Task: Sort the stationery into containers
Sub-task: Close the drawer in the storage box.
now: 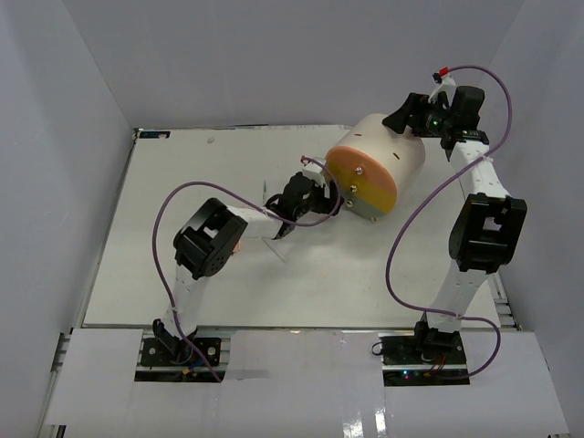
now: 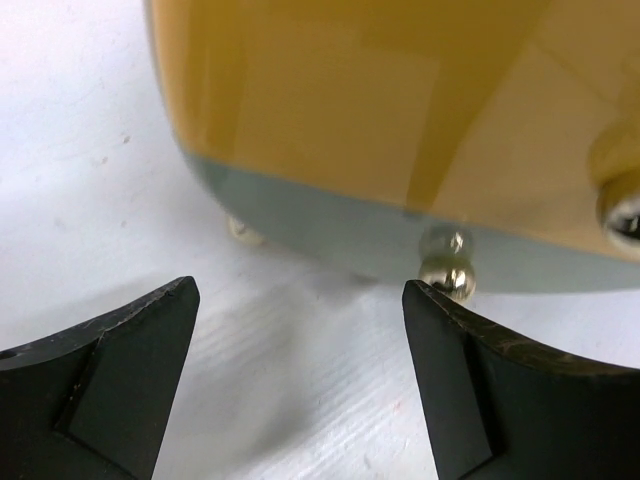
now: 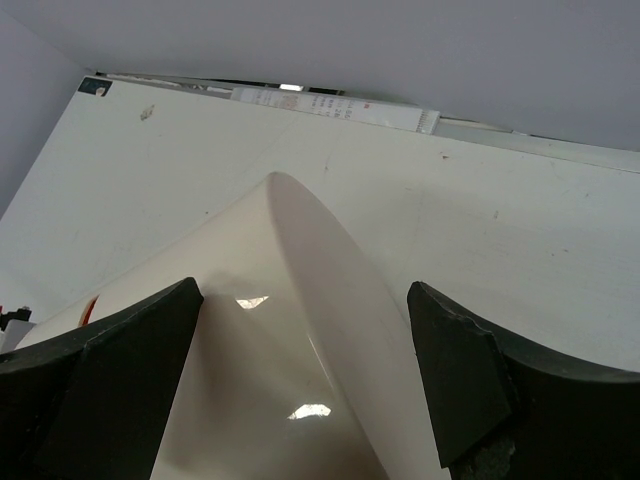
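**Two grippers flank drawer organiser on white tabletop**

The left gripper [image 2: 300,292] stands with its black fingers spread wide and nothing between them, low over the tabletop [image 1: 164,265] and right in front of the organiser's round face. In the left wrist view, the grey drawer front [image 2: 330,215] fills the band just ahead of the fingertips. Its brass knob [image 2: 447,268] sits just ahead of one fingertip, and whether they touch cannot be told. Above the grey band rises the yellow drawer front [image 2: 380,90], carrying a second brass knob at the frame's right edge.

The right gripper [image 3: 305,295] is also spread wide. It hangs at the opposite, rear end of the cream organiser [image 1: 383,151], whose curved body shows between its fingers, and it grips nothing.

From above, the organiser stands upright towards the far right corner of the tabletop, its round face turned to the near left. The orange-pink drawer front [image 1: 349,161] is uppermost, with yellow beneath it and grey lowest. A purple cable [image 1: 169,205] loops along each arm.
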`<action>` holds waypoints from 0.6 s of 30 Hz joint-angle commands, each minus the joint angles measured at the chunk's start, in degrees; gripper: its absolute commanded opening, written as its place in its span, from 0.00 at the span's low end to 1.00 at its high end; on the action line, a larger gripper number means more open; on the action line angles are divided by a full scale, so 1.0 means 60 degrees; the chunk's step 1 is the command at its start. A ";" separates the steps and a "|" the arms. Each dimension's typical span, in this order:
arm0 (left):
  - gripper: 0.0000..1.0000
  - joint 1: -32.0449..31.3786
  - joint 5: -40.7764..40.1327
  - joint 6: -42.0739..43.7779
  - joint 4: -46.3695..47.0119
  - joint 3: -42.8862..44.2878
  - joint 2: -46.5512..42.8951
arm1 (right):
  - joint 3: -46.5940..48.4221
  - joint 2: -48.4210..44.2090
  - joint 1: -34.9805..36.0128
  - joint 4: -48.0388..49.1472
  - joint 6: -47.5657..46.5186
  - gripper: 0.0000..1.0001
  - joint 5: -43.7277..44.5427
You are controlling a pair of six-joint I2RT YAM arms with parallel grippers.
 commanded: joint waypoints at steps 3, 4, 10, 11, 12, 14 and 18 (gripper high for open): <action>0.94 0.0002 0.0132 0.0344 0.0351 -0.0895 -0.1582 | -0.0019 -0.0322 -0.0014 0.0097 -0.0051 0.90 0.0210; 0.94 0.0002 0.0438 0.0402 0.0337 -0.0968 -0.1672 | -0.0004 -0.0337 -0.0014 0.0097 -0.0022 0.90 0.0312; 0.93 -0.0028 0.1583 0.1091 0.0015 -0.0648 -0.1790 | -0.0077 -0.0469 -0.0014 0.0185 0.0008 0.90 0.0605; 0.93 -0.0071 0.1540 0.1164 -0.0087 -0.0458 -0.1790 | -0.0092 -0.0512 0.0001 0.0200 0.0008 0.90 0.0649; 0.92 -0.0072 0.1496 0.1266 -0.0132 -0.0340 -0.1775 | -0.0121 -0.0542 -0.0014 0.0229 0.0037 0.90 0.0664; 0.91 -0.0101 0.1496 0.1282 -0.0176 -0.0150 -0.1717 | -0.0165 -0.0542 -0.0014 0.0317 0.0110 0.90 0.0694; 0.89 -0.0145 0.1510 0.1282 -0.0176 0.0362 -0.1498 | -0.0312 -0.0630 0.0001 0.0522 0.0213 0.90 0.0767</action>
